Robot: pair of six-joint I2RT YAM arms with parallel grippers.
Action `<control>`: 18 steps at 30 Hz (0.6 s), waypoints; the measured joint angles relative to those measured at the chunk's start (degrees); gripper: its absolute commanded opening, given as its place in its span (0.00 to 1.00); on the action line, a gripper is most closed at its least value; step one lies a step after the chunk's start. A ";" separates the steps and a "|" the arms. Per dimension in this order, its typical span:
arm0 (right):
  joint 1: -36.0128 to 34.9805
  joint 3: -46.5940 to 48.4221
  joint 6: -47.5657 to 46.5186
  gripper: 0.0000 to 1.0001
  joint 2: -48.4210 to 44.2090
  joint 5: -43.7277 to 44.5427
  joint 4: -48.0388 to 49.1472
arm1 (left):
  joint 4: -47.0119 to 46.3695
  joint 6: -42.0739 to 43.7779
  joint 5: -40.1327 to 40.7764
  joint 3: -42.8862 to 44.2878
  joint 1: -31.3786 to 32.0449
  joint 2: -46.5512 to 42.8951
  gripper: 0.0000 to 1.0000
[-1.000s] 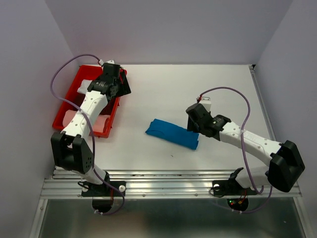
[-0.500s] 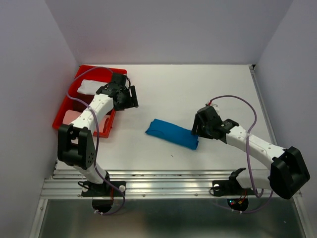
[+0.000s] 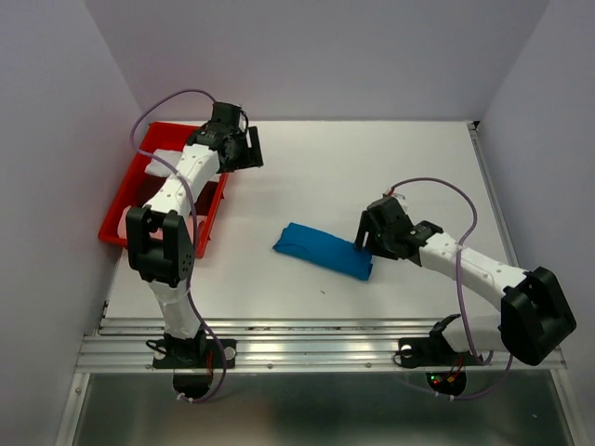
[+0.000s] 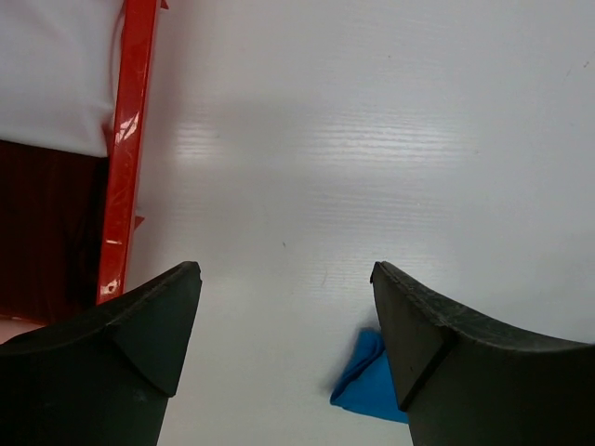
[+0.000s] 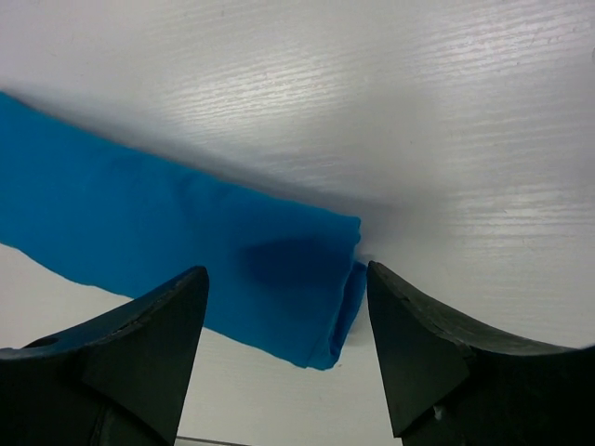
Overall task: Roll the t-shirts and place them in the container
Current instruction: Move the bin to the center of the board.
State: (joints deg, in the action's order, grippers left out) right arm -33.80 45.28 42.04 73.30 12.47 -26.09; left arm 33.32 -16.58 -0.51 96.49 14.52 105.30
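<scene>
Since a second ago the left arm has swung off the red tray toward the surface's far edge, left fingers apart and empty. The right fingers have widened and stand apart just beside the right end of the blue t-shirt, which lies rolled near the surface's middle. Best now to lift straight clear, not snagging the loose end, before fetching the white t-shirt.

Bright blue t-shirt lies rolled and slanted.

One blue t-shirt, one white t-shirt, one pink t-shirt, one red tray
</scene>
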 measured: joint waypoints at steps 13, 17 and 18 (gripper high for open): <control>0.31 7.30 -1.36 0.76 10.56 0.17 0.02 | 5.81 2.16 4.68 22.25 -4.76 14.64 0.83; 0.90 9.51 -2.32 0.76 12.48 0.11 0.42 | 5.97 1.92 3.48 29.35 -8.37 21.05 0.81; 0.96 9.86 -2.47 0.76 12.90 0.02 0.52 | 5.57 1.88 3.26 30.77 -9.90 22.95 0.81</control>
State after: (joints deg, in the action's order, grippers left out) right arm -32.84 55.13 39.57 86.19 12.49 -25.56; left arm 38.89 -14.70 2.74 127.26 4.62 128.25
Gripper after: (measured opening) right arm 0.755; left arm 0.817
